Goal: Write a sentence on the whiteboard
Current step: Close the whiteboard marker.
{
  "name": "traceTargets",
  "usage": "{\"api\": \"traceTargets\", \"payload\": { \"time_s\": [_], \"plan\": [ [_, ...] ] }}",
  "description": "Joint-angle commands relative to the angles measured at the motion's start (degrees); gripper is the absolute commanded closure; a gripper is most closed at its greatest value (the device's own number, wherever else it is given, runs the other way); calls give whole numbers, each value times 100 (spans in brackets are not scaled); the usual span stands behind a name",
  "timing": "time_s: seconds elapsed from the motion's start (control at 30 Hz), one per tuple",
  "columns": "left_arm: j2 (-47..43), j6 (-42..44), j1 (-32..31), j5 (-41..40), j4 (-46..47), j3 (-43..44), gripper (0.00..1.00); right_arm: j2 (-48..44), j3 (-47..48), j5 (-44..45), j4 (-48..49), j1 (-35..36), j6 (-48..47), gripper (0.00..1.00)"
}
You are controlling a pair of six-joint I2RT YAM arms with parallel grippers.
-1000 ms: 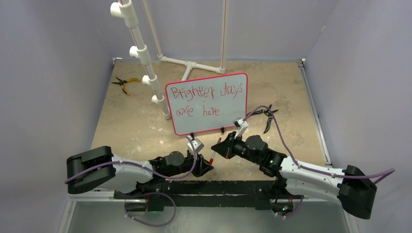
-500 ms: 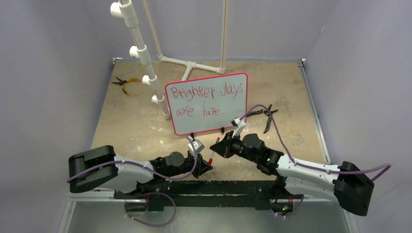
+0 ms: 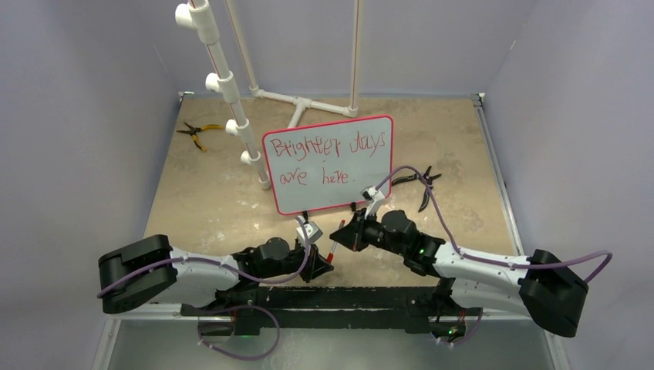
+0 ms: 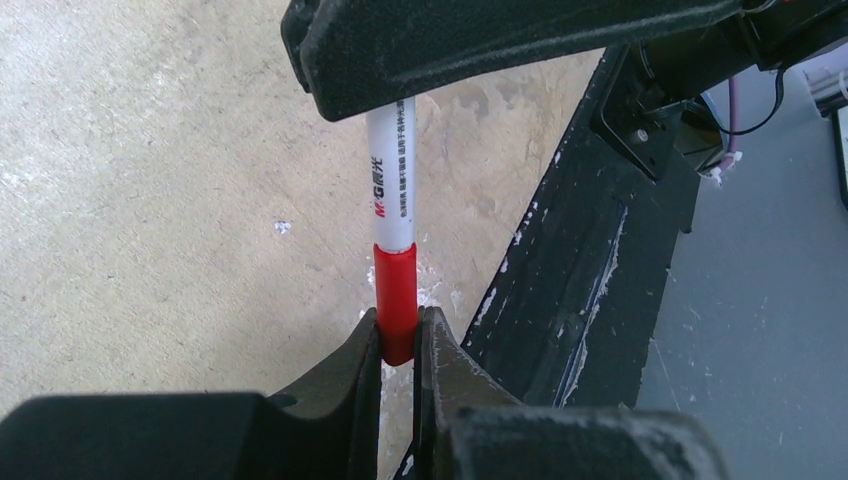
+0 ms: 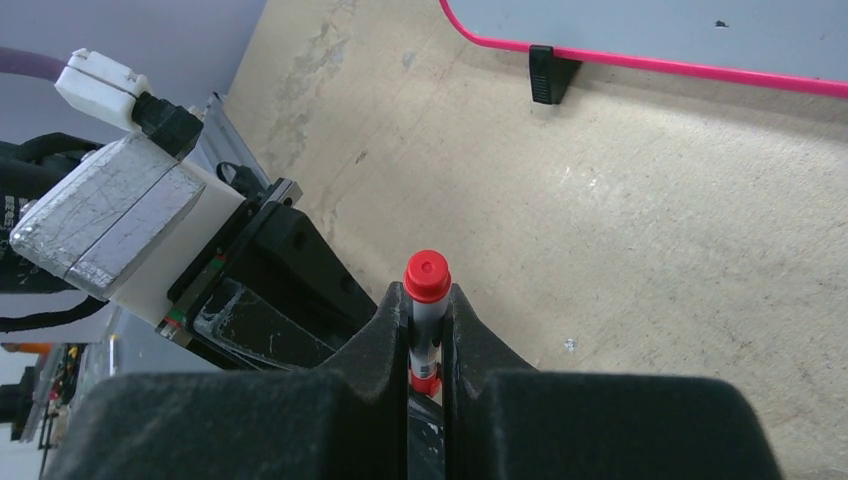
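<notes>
On the tan table (image 3: pixel 463 154) the whiteboard (image 3: pixel 328 199) stands upright near the centre, at 12 o'clock from both my grippers. The red sentence (image 3: pixel 324 145) on it runs in two rows and reads "Brighter days are here." At the board's 6 o'clock, my right gripper (image 5: pixel 427 302) pinches the marker (image 4: pixel 392 170) by its white barrel. My left gripper (image 4: pixel 398 338) is clamped on the marker's red cap (image 4: pixel 396 290).

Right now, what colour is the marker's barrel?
The marker barrel is white with small print, above a red cap; clearest in the left wrist view.
</notes>
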Motion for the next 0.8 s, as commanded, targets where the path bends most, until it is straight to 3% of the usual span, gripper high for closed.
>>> {"api": "traceTargets", "payload": {
  "time_s": [0.0, 0.77],
  "plan": [
    [-245, 274, 306, -69, 951, 394, 100, 213, -138, -952, -767, 138, -14, 100],
    [-325, 508, 946, 463, 947, 804, 100, 858, -192, -1361, -761, 228, -42, 100]
  ]
}}
